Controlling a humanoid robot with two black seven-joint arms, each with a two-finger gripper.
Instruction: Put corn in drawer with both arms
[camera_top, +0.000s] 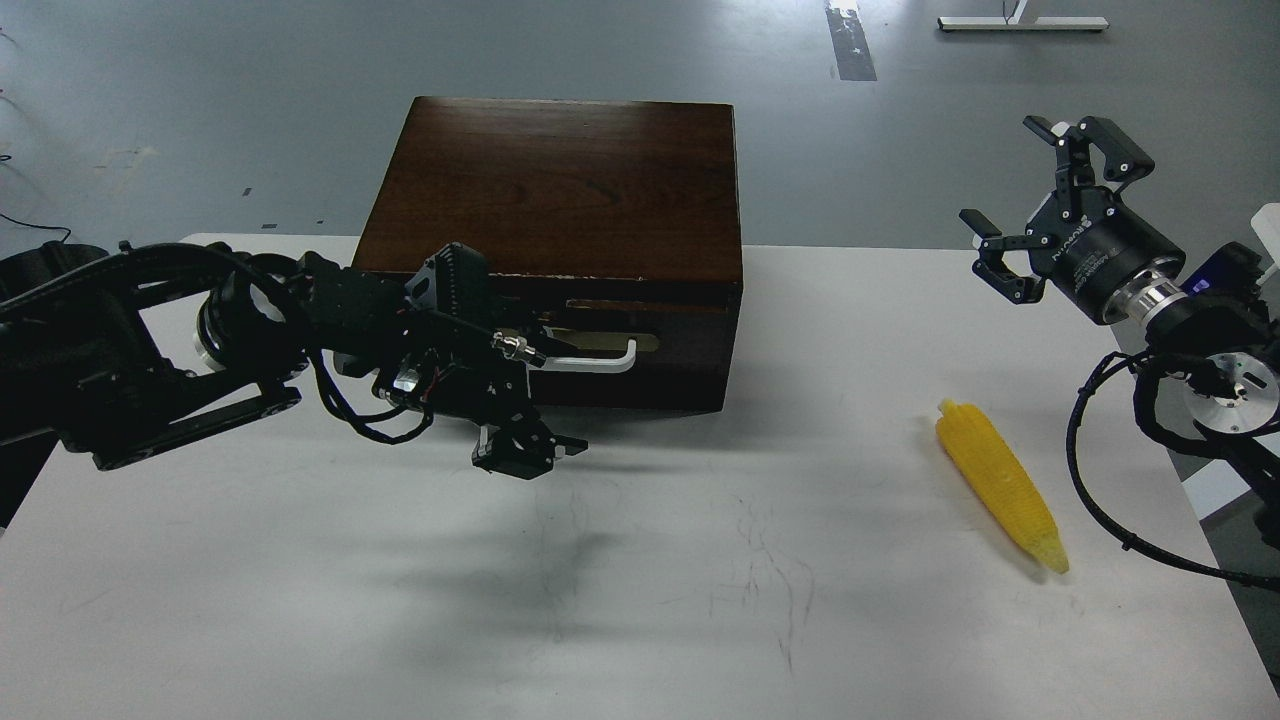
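Well, the dark wood cabinet (560, 180) sits at the far middle of the white table (640, 600), and its drawer (640, 345) looks pushed in, the front panel about flush with the box. The white bar handle (595, 362) runs across the drawer front on its brass-coloured plate, and part of it is hidden behind the left arm.

That left arm (200, 340) reaches in from the left edge, low over the table, its cables looping beneath it. The left gripper (530, 450) hangs just in front of the drawer's lower left part, at the handle and not touching it as far as I can see. It is dark and seen nearly end-on, so I cannot tell whether its fingers are spread or closed; nothing seems to be in it.

Over on the right, the right gripper (1050, 200) is raised above the table's far right corner, its black fingers spread wide apart with nothing between them.

The corn (1000, 485) lies flat on the table at the right, well apart from the cabinet and below the right gripper. Its blunt end points toward the far side, and its tapered tip points toward the near right.
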